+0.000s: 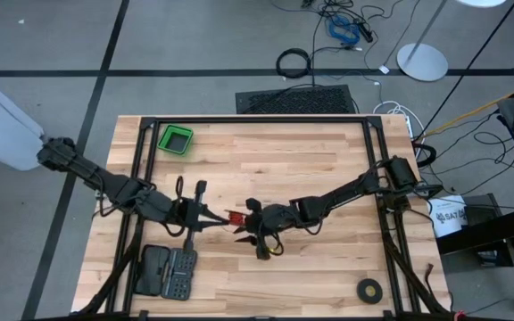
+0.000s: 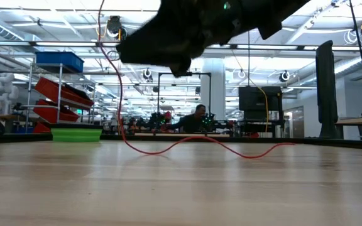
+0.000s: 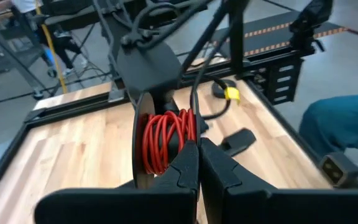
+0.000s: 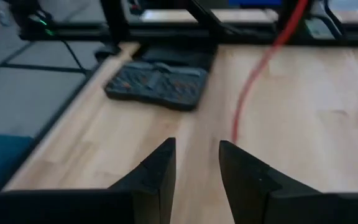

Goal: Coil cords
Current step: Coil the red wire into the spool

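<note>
So on the table (image 1: pixel 319 169), starting at the left: the green bin (image 1: pixel 175 138) sits around 10 o'clock, and all I can see inside is its own green floor. Down at about 7 o'clock there's an open black tool case (image 1: pixel 168 270), with rows of small bits in its tray; too small to tell what they are.

The left gripper (image 1: pixel 211 219) reaches in from 9 o'clock toward the middle. In its wrist view, the fingers (image 3: pixel 182 171) are pressed together with no gap, tips right up against the cord (image 3: pixel 166 134). I can't tell if a strand is actually pinched between them.

The cord looks red here. It's wound in several loops on a spool at the left gripper's tips, held just above the table's middle, between the two grippers. From the loops, a loose length hangs down and snakes across the wood.

The right gripper (image 1: pixel 255 239) comes in from 3 o'clock and sits at the cord's 5 o'clock, just beside it. Its fingers (image 4: pixel 160 162) are spread with nothing between them.

A black tape ring (image 1: pixel 369 288) lies flat at 5 o'clock, well apart from everything.
</note>
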